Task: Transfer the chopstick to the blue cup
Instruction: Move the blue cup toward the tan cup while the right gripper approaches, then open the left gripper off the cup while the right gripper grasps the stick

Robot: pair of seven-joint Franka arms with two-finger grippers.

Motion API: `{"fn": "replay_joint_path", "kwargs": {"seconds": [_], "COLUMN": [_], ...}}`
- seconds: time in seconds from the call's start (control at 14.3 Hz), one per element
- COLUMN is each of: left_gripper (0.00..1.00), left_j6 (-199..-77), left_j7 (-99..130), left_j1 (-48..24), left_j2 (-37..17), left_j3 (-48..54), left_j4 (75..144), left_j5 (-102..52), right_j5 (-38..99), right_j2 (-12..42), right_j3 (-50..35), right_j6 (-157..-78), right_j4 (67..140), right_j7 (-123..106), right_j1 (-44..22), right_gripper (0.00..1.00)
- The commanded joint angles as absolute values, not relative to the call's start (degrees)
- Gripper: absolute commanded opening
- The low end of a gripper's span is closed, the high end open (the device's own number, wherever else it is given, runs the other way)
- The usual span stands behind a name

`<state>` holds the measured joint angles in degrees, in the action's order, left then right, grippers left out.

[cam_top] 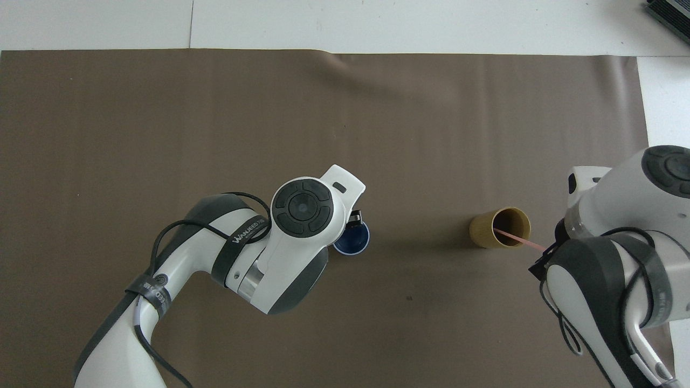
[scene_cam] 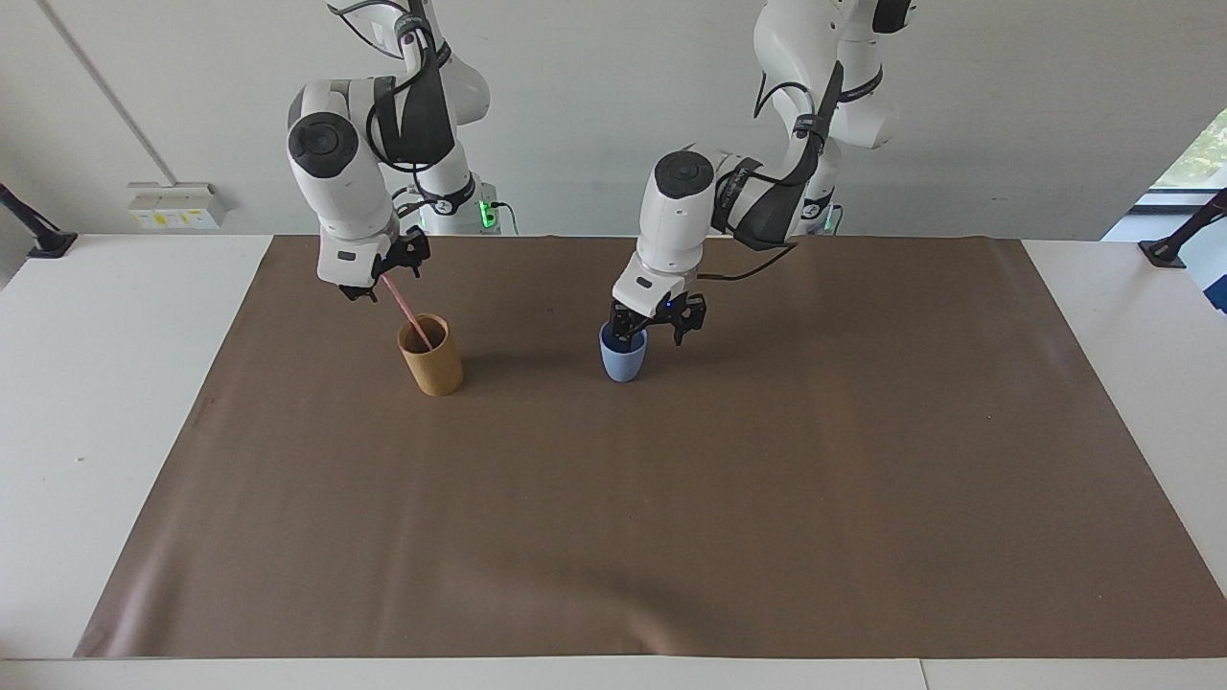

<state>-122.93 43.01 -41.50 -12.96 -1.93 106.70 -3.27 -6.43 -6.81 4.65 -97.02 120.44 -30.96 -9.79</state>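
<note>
Leaning pink chopstick (scene_cam: 410, 313) in tan cup (scene_cam: 431, 356); blue cup (scene_cam: 623, 356) upright, matte.

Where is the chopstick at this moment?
The chopstick stands tilted in the tan cup toward the right arm's end of the table, its upper end at the right gripper; the blue cup stands beside the tan cup.
</note>
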Motion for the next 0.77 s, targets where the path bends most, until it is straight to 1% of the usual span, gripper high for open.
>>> {"fn": "replay_joint_path", "kwargs": {"seconds": [0.0,0.07,0.14,0.28,0.35,0.49,0.63,0.7], "left_gripper": [1.00,1.00,1.00,1.00,1.00,1.00,1.00,1.00], "left_j6": [-119.2,-117.4,-115.5,-112.4,-111.0,-105.5,-100.7,-100.0], "left_j7": [41.6,38.9,34.5,24.8,19.8,14.6,11.0,7.9], "left_j1": [-38.2,-37.2,-35.7,-30.5,-28.4,-24.8,-22.3,-20.4], "left_j2": [-8.2,-6.9,-5.3,-0.7,0.9,1.0,0.7,0.9], "left_j3": [-1.8,-1.8,-1.9,-1.8,-1.9,-1.8,-1.9,-1.9], "left_j4": [107.5,107.5,107.5,107.3,106.6,102.0,97.9,97.0], "left_j5": [-2.6,-2.6,-2.5,-2.5,-2.5,-2.3,-2.1,-2.1], "right_j5": [-7.7,-7.7,-7.7,-7.7,-7.7,-7.6,-7.6,-7.5], "right_j2": [-8.4,-8.4,-8.5,-8.6,-8.6,-8.5,-8.4,-8.2], "right_j3": [4.4,4.3,4.3,4.3,4.3,4.2,4.2,4.2], "right_j6": [-96.6,-96.5,-96.5,-96.2,-96.2,-96.2,-96.1,-96.1], "right_j4": [121.9,121.9,121.9,122.0,121.9,121.6,121.3,121.0], "right_j7": [-32.8,-32.7,-32.7,-32.4,-32.2,-32.1,-32.0,-32.0], "right_j1": [-8.6,-8.6,-8.6,-8.6,-8.6,-8.9,-9.2,-9.3], "right_gripper": [0.56,0.53,0.47,0.33,0.25,0.18,0.05,0.00]}}
